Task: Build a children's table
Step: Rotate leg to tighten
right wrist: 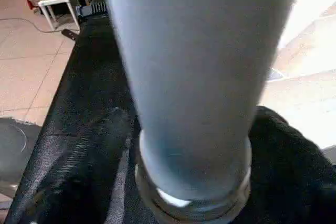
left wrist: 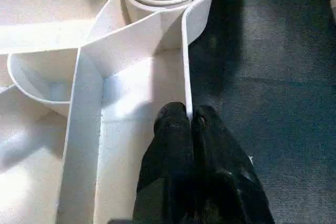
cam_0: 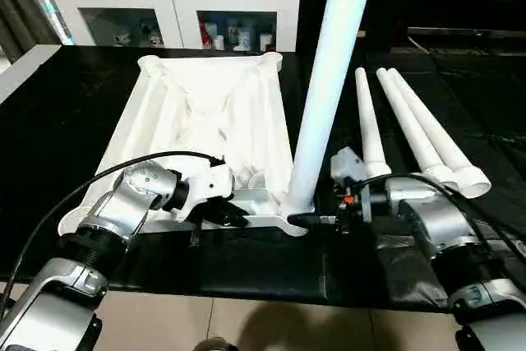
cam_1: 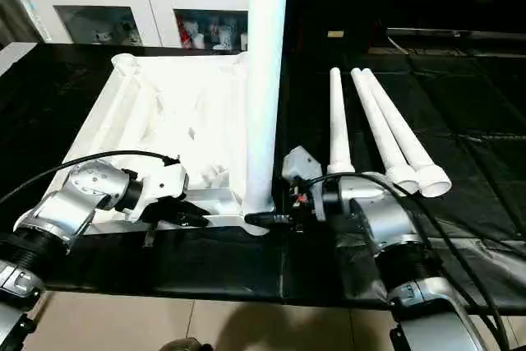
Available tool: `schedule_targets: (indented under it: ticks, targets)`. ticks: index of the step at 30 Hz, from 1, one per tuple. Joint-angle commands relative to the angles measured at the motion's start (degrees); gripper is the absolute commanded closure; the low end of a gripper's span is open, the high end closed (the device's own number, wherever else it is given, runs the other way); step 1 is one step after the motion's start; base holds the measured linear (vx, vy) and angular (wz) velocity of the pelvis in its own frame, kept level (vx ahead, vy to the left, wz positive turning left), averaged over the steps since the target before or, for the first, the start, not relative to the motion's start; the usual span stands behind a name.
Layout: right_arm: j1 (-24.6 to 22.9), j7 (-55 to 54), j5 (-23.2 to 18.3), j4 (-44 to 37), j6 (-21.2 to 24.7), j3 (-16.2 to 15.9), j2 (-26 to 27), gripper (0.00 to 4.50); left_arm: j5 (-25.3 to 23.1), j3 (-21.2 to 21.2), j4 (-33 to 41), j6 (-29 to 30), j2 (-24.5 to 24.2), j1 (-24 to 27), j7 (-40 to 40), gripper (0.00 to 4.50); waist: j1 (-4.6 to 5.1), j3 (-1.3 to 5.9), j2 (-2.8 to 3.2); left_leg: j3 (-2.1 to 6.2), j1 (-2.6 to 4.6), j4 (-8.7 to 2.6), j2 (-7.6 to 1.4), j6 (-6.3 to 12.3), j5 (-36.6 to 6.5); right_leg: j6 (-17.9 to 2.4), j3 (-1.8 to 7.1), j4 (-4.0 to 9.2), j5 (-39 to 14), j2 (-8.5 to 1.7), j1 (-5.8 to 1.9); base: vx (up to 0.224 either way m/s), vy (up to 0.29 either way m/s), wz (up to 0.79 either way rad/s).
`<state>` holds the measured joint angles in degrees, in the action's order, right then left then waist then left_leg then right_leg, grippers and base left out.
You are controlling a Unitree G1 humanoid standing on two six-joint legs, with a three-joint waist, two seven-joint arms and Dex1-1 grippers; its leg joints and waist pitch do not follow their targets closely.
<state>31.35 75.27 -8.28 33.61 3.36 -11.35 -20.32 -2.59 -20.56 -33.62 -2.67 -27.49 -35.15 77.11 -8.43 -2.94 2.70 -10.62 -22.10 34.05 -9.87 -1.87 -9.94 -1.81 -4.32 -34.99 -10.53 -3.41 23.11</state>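
Children's table, part-built: table top [cam_0: 205, 133], white plastic, lies ribbed underside up on the black work surface [cam_0: 74, 104], its near edge toward the robot. One upright leg [cam_0: 325, 80] stands in the top's near corner socket on the robot's right; its threaded end appears engaged in the socket, though how fully it is seated cannot be judged. Three spare legs [cam_0: 415, 129] lie side by side on the black surface just beyond that same side of the top, wide ends toward the robot. The top's other round sockets, as far as visible, stand empty. Left gripper [left wrist: 190, 124]: fingers together, pinching a thin rib wall at the top's near edge, steadying it. Right gripper [cam_0: 316, 220]: at the base of the upright leg, a black finger [right wrist: 294, 150] on each side; whether it grips or merely brackets the leg cannot be told. Behind the top's far edge: white glass-door cabinet [cam_0: 173, 6]. Progress, as judged: one leg of four placed, three remaining.
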Motion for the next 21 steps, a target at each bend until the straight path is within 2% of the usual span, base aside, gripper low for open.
schedule_targets:
  ticks: [1, 7, 13, 16, 19, 20, 21]
  targets:
    - [0.8, 0.7, 0.6, 0.0, -0.2, -0.7, 0.1, 1.25, -1.0, -2.4, 0.8, -1.1, 0.1, -0.3, 2.1, 4.50, 0.23, 4.24, -0.15, 1.57, 1.27, -3.49, -4.01, 3.18, -10.6, -12.0, 3.10, 3.96, -10.4, -5.69, -2.75, 0.000, 0.000, 0.00]
    - [1.1, 1.3, 0.2, 0.2, 0.1, -0.8, 0.3, 1.74, -1.1, -2.5, 0.5, -1.2, 0.1, -0.4, 2.3, 4.50, 0.21, 4.17, -0.16, 1.63, 1.26, -3.58, -4.01, 2.88, -11.2, -11.5, 3.11, 4.08, -11.9, -5.70, -2.80, 0.000, 0.000, 0.00]
    - [0.9, 2.5, -0.8, 0.2, 0.8, -0.8, 0.1, 1.83, -1.2, -2.2, -0.4, -1.0, 0.4, -1.0, 2.3, 4.50, 0.18, 4.26, -0.52, 1.53, 1.20, -3.41, -3.96, 3.54, -9.6, -11.7, 3.10, 3.87, -10.6, -5.68, -2.81, 0.000, 0.000, 0.00]
    - [-0.7, 1.2, -0.3, -1.6, 1.5, -1.6, 0.6, 1.84, 0.1, -0.1, -0.9, 3.1, 1.7, -1.5, -0.9, 4.50, 0.23, 4.18, -0.44, 1.44, 1.24, -3.40, -3.96, 3.54, -9.8, -11.6, 3.09, 3.98, -11.3, -5.63, -2.72, 0.000, 0.000, 0.00]
    - [-1.4, -1.4, 0.4, -2.6, 3.2, -1.9, 1.4, 1.84, 0.6, 1.5, -1.5, 5.1, 2.9, -2.1, -4.3, 4.50, 0.06, 4.06, -0.37, 1.50, 1.45, -3.46, -3.97, 3.20, -10.9, -11.2, 3.10, 4.30, -13.4, -5.70, -2.57, 0.000, 0.000, 0.00]
    - [-0.9, -8.9, 2.4, -1.2, 4.5, -1.3, 3.8, 1.84, 0.7, 2.9, -1.8, 7.9, 4.4, -2.7, -8.6, 4.50, 0.20, 3.91, -0.51, 1.50, 1.54, -3.61, -4.01, 2.76, -11.6, -11.0, 3.15, 4.46, -14.8, -5.64, -2.48, 0.000, 0.000, 0.00]
    - [-0.6, -11.7, 3.0, -0.5, 4.7, -1.0, 4.9, 1.84, 0.7, 3.5, -1.8, 8.9, 5.0, -3.0, -10.4, 4.50, 0.80, 3.61, -0.48, 1.82, 1.56, -3.99, -3.86, 0.99, -14.1, -10.3, 3.06, 4.72, -19.3, -5.83, -2.47, 0.000, 0.000, 0.00]
